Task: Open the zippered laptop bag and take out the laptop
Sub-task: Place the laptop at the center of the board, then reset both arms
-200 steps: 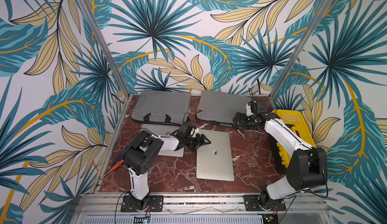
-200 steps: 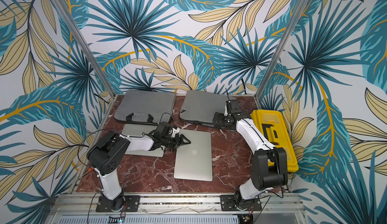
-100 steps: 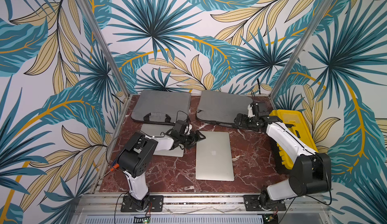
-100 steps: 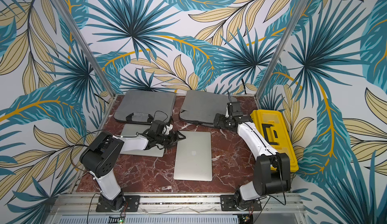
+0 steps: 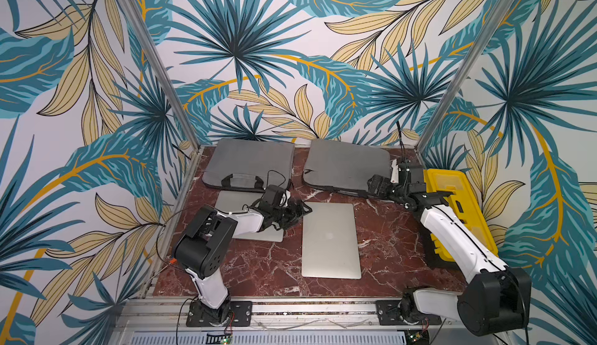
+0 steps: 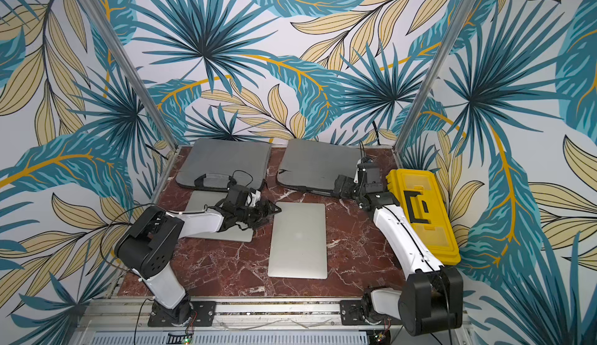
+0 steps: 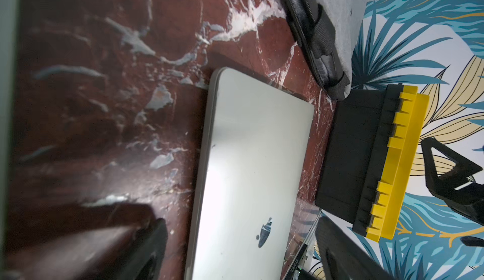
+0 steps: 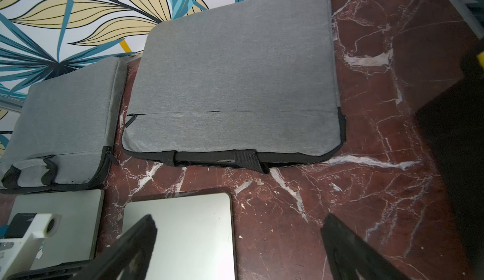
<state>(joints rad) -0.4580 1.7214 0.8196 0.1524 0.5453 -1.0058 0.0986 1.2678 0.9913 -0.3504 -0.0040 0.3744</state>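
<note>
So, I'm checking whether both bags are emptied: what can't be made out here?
- Right bag interior: right wrist view, its own fabric and handle straps hide it.
- Its front edge in both top views: the right gripper covers part.
- Left laptop: the left arm overlaps it in both top views.
- Left bag: cut by the right wrist view's edge.

Two laptop bags are laid side by side along the back of the table [image 5: 258, 275], the left bag [image 5: 248, 161] and the right bag [image 5: 345, 164], with a gap between them. The left laptop [image 5: 231, 199] is laid flat just in front of the left bag and is partly covered by the left arm. The middle laptop [image 5: 329, 240] is laid flat before the right bag, beside the left laptop and apart from it. The toolbox [image 5: 452, 191] is set along the table's right edge, partly hidden by the right arm. The left gripper [image 5: 301, 209] is held at the middle laptop's back left corner, the right gripper [image 5: 374, 184] at the right bag's front right corner.
</note>
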